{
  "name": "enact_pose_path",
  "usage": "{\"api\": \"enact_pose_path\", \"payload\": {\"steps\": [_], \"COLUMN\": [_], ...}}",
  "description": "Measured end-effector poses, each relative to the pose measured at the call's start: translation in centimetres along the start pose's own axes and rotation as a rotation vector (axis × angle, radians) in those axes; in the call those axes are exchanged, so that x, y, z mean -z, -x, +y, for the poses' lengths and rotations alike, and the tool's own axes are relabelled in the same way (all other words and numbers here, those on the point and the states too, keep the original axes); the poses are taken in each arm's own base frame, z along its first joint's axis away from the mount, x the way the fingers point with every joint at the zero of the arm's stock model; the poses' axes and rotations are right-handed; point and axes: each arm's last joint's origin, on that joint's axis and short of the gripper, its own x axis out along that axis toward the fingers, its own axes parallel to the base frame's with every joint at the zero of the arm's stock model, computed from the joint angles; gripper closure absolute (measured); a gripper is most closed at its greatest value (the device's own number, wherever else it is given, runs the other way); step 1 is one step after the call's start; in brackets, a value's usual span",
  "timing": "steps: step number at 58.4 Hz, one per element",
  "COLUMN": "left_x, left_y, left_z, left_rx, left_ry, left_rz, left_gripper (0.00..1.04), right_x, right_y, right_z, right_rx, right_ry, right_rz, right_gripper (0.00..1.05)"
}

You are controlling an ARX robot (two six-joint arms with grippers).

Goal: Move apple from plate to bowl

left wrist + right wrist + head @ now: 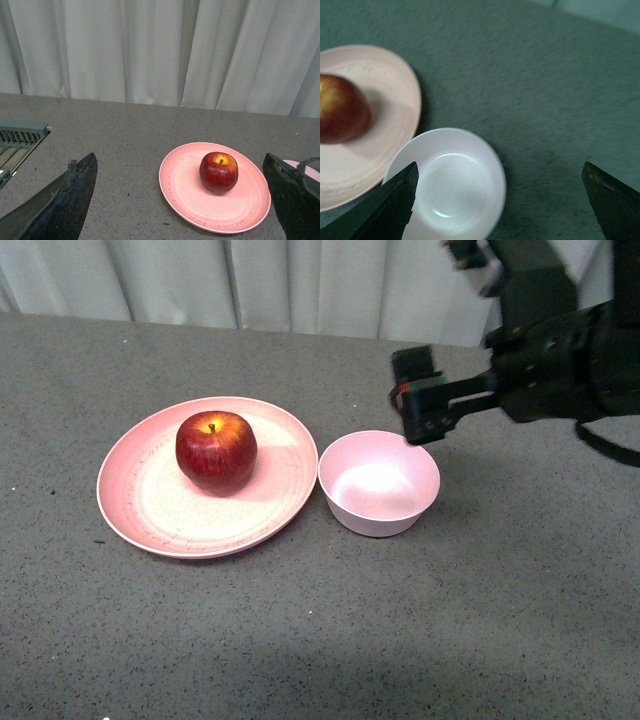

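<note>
Right tool (418, 398) spread wide, pinching nothing, hanging over the far right edge of the bowl (378, 485) without touching it. Left tool (180, 157) likewise spread and empty, seen only through its own wrist camera, facing the plate (140, 510). Dark-red apple (216, 448) upright on the plate, stem up, a little behind the plate's middle, well clear of both tools. Bowl empty, just right of the plate, rims all but meeting; no telling whether touching or barely apart.

Right arm (560, 340) cut off by the top and right edges of the front view, its upper parts a dark jumble, hard to sort out. In the right wrist view, only part of the apple, the rest past the picture's edge; plate cut off too; part of the bowl's rim behind a dark finger (380, 210). In the left wrist view, bowl almost wholly behind one finger, just a pale pink sliver showing. At the edge of that same view, a grey-green slatted thing (20, 132), cut off, not identifiable.

Desk (300, 640) grey, speckled, matte, with a soft shadow across its near part. Behind it, a pale pleated curtain (250, 280) across the whole back
</note>
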Motion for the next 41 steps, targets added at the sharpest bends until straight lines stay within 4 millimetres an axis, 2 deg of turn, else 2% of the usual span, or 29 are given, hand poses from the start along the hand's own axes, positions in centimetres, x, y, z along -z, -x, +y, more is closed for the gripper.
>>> {"api": "enact_pose_path", "payload": {"steps": [13, 17, 22, 30, 39, 41], "left_x": [0.0, 0.0, 0.0, 0.0, 0.0, 0.0], "left_y": [0.0, 0.0, 0.0, 0.0, 0.0, 0.0], "left_z": [0.0, 0.0, 0.0, 0.0, 0.0, 0.0], "left_rx": [0.0, 0.001, -0.001, 0.0, 0.0, 0.0], "left_ry": [0.0, 0.0, 0.0, 0.0, 0.0, 0.0], "left_rz": [0.0, 0.0, 0.0, 0.0, 0.0, 0.0], "left_gripper": [0.07, 0.07, 0.07, 0.07, 0.07, 0.07], "right_x": [0.1, 1.0, 2.6, 4.3, 5.5, 5.7], "right_y": [4.6, 6.4, 10.0, 13.1, 15.0, 15.3], "right_z": [-2.8, -3.6, -3.8, -3.5, -3.2, -3.2], "right_rx": [0.167, 0.355, 0.425, 0.416, 0.417, 0.416], "right_ry": [-0.058, -0.07, -0.08, -0.076, -0.078, -0.075], "right_rz": [-0.157, -0.35, -0.528, -0.546, -0.541, -0.541], "right_gripper": [0.12, 0.23, 0.45, 0.77, 1.02, 1.04]}}
